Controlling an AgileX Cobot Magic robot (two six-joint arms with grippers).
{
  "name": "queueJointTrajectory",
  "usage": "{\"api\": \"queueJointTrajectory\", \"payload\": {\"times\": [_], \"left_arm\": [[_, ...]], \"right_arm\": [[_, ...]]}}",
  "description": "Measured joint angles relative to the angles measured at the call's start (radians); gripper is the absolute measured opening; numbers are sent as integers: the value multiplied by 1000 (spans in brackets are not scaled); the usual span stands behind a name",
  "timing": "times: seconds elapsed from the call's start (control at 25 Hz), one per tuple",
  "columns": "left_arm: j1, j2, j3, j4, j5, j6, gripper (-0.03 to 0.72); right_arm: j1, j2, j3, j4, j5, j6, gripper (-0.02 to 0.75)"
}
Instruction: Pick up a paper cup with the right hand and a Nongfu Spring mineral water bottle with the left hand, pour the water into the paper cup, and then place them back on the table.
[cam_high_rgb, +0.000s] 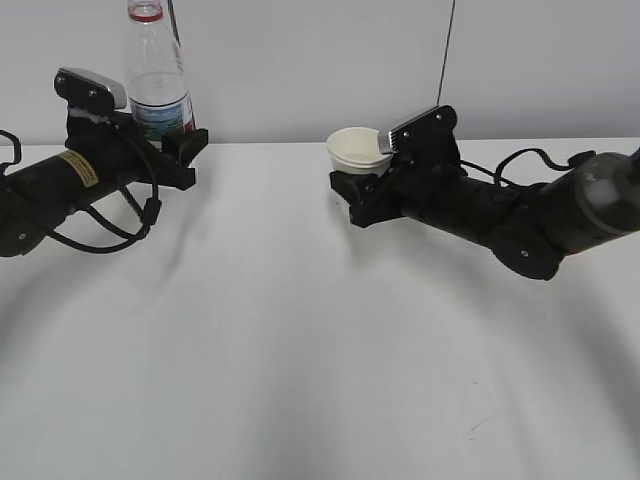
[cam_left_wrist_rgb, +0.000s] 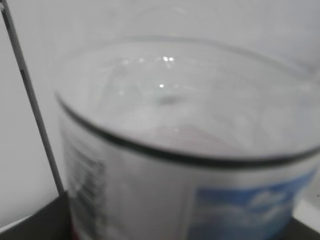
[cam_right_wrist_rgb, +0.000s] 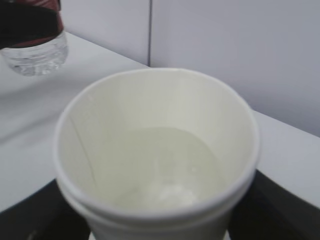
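Note:
The Nongfu Spring mineral water bottle (cam_high_rgb: 158, 85) stands upright at the far left, with no cap and a red neck ring. My left gripper (cam_high_rgb: 174, 142) is shut on its labelled lower part. The left wrist view is filled by the blurred bottle (cam_left_wrist_rgb: 175, 125) and its blue-and-white label. The cream paper cup (cam_high_rgb: 358, 152) is upright right of centre, with my right gripper (cam_high_rgb: 362, 192) shut round its lower half. In the right wrist view the cup (cam_right_wrist_rgb: 150, 150) shows a pale glossy bottom, perhaps a little water. The bottle's base (cam_right_wrist_rgb: 35, 55) appears at the top left.
The white table (cam_high_rgb: 300, 350) stretches toward the camera, with a small dark scratch (cam_high_rgb: 480, 425) at the front right. A plain grey wall stands close behind both objects. A thin dark line (cam_high_rgb: 446, 45) runs up the wall above the cup.

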Motion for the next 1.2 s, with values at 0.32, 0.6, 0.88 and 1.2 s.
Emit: {"api": "queueJointTrajectory", "payload": {"times": [0.32,0.6,0.88,1.2], "left_arm": [[0,0,0,66,12,-160,411],[0,0,0,143,17,-246,411],[-1,0,0,176,17,-257,411],[-1,0,0,190,19,-257,411]], "right_arm": [[-94,14,0,12,-10,-25,511],[-107,84,-2,80,-77,-61,511],[-107,164,-44,102,-103,-68,511],[-107,183,-62,105,-124,-69,561]]}}
